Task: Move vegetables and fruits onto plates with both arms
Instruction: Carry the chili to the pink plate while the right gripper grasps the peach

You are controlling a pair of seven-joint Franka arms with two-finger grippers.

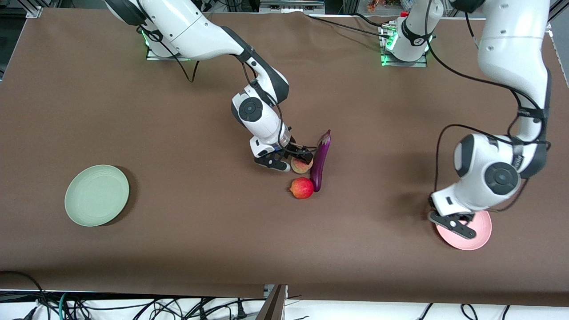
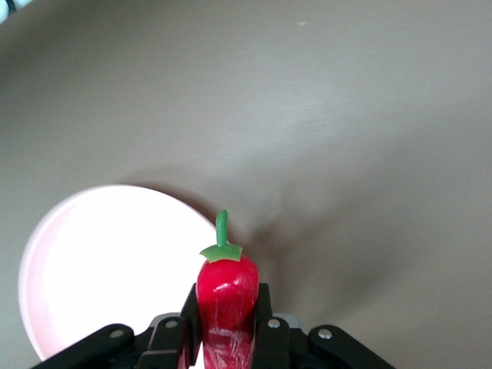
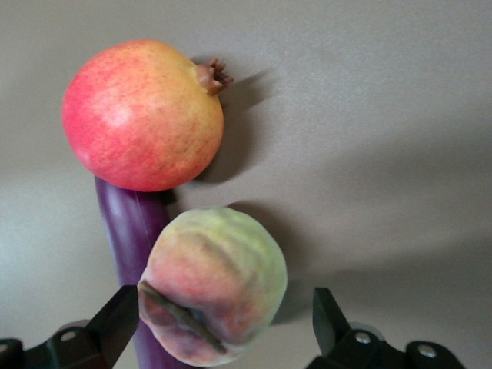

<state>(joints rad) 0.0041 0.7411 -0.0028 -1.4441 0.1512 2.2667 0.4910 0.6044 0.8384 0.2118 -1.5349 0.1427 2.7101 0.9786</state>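
The red chili pepper (image 2: 227,288) is sitting clamped in the left gripper (image 2: 228,323), hanging over the edge of the pale pink plate (image 1: 482,233) — not yet set down. The fuzzy yellowish-pink peach (image 1: 301,166) is lying on the brown table cloth (image 1: 178,222) between the spread fingers of the right gripper (image 1: 291,159), which is bracketing it without gripping. Just beside it, the long glossy purple eggplant (image 1: 321,161) is lying touching the round red pomegranate (image 1: 302,188), which is lying nearer the front camera than the peach. The pale green plate (image 1: 97,195) is standing bare, well apart toward the right arm's end. Judgement: nothing is plated so far — all four items are remaining. Both plates are appearing matte, shallow, round.
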